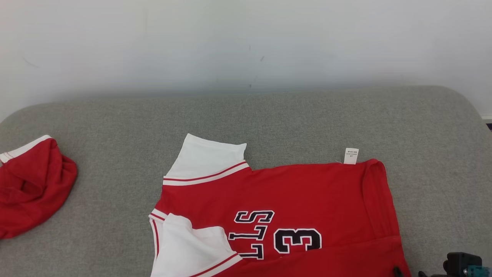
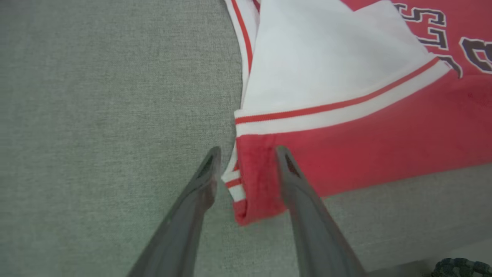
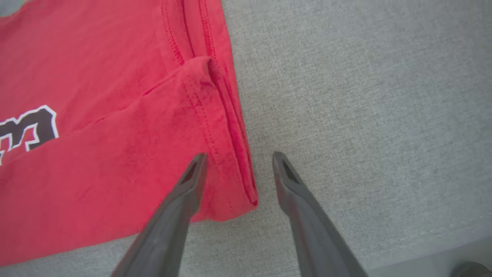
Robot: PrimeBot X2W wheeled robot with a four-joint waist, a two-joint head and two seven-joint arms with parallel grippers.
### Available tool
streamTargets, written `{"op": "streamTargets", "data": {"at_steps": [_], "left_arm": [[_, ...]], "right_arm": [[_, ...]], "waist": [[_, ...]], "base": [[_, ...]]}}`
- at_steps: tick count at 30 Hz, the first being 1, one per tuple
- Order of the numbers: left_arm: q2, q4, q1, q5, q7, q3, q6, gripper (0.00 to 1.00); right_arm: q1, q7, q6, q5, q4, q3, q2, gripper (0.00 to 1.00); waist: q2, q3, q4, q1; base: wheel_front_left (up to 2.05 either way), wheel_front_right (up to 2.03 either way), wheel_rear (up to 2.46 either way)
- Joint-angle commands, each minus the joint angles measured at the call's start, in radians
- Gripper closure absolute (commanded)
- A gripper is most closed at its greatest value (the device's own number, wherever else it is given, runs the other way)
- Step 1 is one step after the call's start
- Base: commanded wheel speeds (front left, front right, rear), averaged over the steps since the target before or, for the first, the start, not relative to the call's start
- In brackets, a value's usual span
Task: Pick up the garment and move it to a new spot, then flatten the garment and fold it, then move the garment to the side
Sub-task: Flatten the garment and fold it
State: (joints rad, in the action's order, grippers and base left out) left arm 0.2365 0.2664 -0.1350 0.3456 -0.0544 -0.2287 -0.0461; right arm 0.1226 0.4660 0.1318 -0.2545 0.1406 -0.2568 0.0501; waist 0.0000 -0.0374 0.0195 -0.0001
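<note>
Two grippers were open and held nothing. The left gripper (image 2: 248,151) had its fingers (image 2: 192,200) spread on either side of a near corner of the red jersey (image 2: 365,127), next to a white sleeve (image 2: 326,65). The right gripper (image 3: 239,155) had its fingers spread on either side of the jersey's other near corner. The jersey lay on the grey cushion (image 1: 269,115), its near edge folded over the number (image 1: 296,240). Another red garment (image 1: 34,184) lay crumpled at the cushion's left end, well apart
</note>
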Motion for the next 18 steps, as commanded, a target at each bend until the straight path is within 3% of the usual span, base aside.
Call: {"op": "streamTargets", "data": {"at_steps": [1, 9, 12, 18], "left_arm": [[0.008, -0.011, -0.015, 0.005, -0.005, 0.002, 0.001, 0.00], [0.062, -0.125, 0.008, 0.037, -0.064, 0.067, 0.037, 0.00], [0.083, -0.162, 0.081, 0.025, -0.090, 0.064, 0.029, 0.00], [0.069, -0.123, 0.315, 0.041, -0.161, 0.046, 0.005, 0.00]], "right_arm": [[-0.008, -0.002, -0.002, -0.004, -0.012, 0.003, 0.000, 0.00], [-0.046, 0.045, -0.002, 0.055, -0.162, -0.027, 0.000, 0.00], [-0.085, 0.068, -0.002, 0.069, -0.215, -0.011, 0.000, 0.00], [-0.233, 0.113, -0.002, 0.094, -0.244, 0.067, 0.000, 0.00]], "waist": [[0.0000, 0.001, 0.002, 0.0001], [0.0000, -0.014, 0.004, 0.0001], [0.0000, -0.037, 0.008, 0.0001], [0.0000, -0.145, 0.055, 0.0001]], "base": [[0.00, 0.00, 0.00], [0.00, 0.00, 0.00], [0.00, 0.00, 0.00], [0.00, 0.00, 0.00]]}}
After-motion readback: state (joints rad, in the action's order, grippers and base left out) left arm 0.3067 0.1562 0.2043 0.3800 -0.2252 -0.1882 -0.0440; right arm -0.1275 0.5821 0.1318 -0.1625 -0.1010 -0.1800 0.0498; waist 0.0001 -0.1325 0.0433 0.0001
